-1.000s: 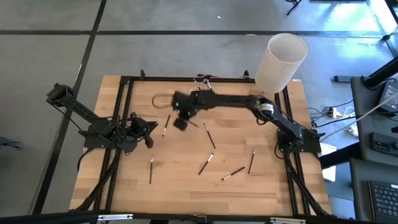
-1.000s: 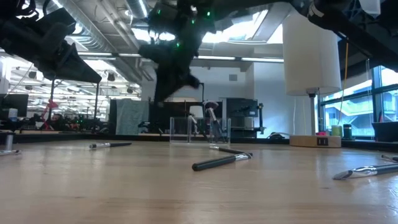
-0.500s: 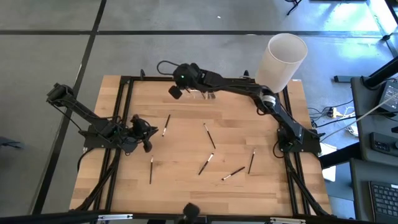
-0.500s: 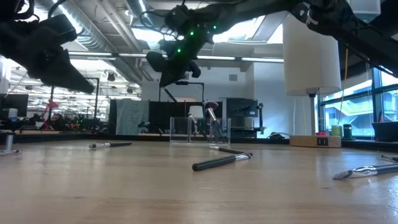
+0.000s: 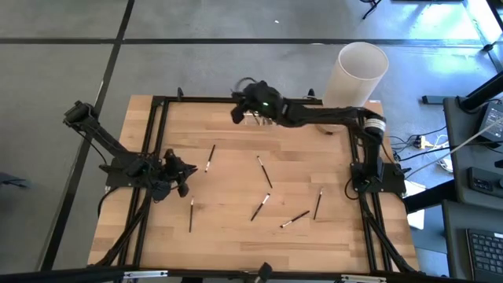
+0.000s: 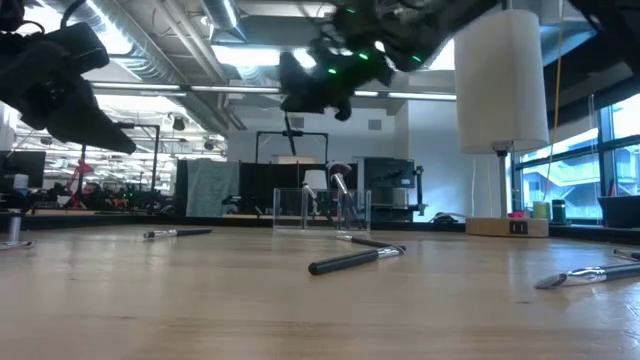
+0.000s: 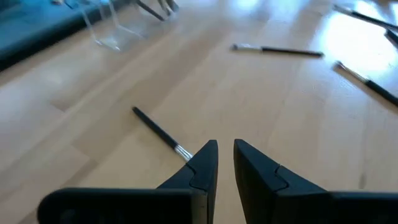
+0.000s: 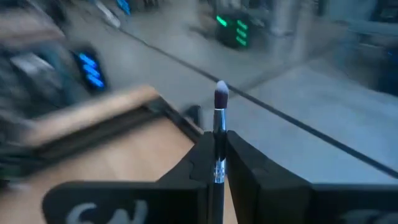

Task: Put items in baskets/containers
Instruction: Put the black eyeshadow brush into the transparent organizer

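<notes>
My right gripper [image 5: 238,112] hangs high over the table's far edge, just left of the clear holder [image 5: 257,119], and is shut on a makeup brush [image 8: 219,134]. The holder also shows in the low view [image 6: 320,208] with brushes standing in it. Several brushes lie flat on the wood, among them one left of centre [image 5: 210,157], one at centre [image 5: 264,171] and one nearer the front [image 5: 260,207]. My left gripper [image 5: 181,169] is low at the table's left, empty, its fingers a narrow gap apart [image 7: 226,152], next to a brush [image 7: 160,132]. My right gripper pinches the brush's handle by the silvery ferrule [image 8: 217,169] between its two fingers. The brush lies along the fingers. Its bristle tip [image 8: 221,96] sticks out past the fingertips. The brush is lifted clear of the table.
A tall white cylinder [image 5: 357,75] on a tan base stands at the far right corner. A black frame [image 5: 157,126] runs around the tabletop. Three more brushes lie at the front, one to the left [image 5: 190,214] and two to the right [image 5: 295,218], [image 5: 317,203].
My right gripper has risen from the table's middle and gone to the far edge, then toward the right along it, up to the clear holder, carrying the brush. It has turned as it went. My left arm has barely moved.
</notes>
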`<control>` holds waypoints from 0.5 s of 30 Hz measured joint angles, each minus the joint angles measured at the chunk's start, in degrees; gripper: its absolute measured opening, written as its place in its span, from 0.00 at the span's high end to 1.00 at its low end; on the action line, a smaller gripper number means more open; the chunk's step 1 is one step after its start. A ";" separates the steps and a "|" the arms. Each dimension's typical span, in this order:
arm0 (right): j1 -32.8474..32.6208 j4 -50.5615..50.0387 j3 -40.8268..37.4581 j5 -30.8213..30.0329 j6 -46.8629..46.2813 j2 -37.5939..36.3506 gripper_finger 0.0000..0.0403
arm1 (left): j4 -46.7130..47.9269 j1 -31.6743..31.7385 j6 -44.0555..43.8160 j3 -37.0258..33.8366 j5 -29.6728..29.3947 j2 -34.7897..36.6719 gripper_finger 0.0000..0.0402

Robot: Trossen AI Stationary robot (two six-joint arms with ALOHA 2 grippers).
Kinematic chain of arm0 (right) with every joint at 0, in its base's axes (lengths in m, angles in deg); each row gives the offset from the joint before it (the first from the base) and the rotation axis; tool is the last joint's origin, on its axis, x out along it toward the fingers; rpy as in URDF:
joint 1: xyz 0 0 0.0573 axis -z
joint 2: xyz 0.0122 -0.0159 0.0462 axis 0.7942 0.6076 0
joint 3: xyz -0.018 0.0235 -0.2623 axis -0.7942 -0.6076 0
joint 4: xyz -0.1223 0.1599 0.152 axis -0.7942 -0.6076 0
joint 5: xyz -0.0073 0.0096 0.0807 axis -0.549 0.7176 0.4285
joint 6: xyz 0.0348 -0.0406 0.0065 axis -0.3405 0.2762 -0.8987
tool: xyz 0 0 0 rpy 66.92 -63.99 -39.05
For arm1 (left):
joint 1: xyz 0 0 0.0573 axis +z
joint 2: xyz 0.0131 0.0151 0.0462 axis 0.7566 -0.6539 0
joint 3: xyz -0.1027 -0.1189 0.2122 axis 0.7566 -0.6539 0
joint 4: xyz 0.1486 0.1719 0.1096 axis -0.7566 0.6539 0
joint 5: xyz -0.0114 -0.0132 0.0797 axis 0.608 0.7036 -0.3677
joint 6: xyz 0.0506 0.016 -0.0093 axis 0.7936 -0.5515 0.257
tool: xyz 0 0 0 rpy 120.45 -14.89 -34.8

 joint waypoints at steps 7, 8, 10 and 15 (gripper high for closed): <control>0.69 17.41 -13.21 3.25 -2.32 -1.70 0.91 | -0.32 -0.30 -1.09 0.00 -6.17 -2.22 0.88; 0.69 17.41 -13.85 3.29 -2.22 -1.70 0.91 | -0.25 -0.30 -1.06 0.00 -6.97 -2.27 0.88; 0.81 17.21 -14.74 3.23 -0.87 -1.70 0.91 | -0.36 -0.30 -1.06 0.00 -9.81 -2.24 0.88; 0.84 17.96 -14.74 1.13 2.13 -1.74 0.91 | -0.31 -0.05 -0.54 0.00 -16.89 -2.24 0.88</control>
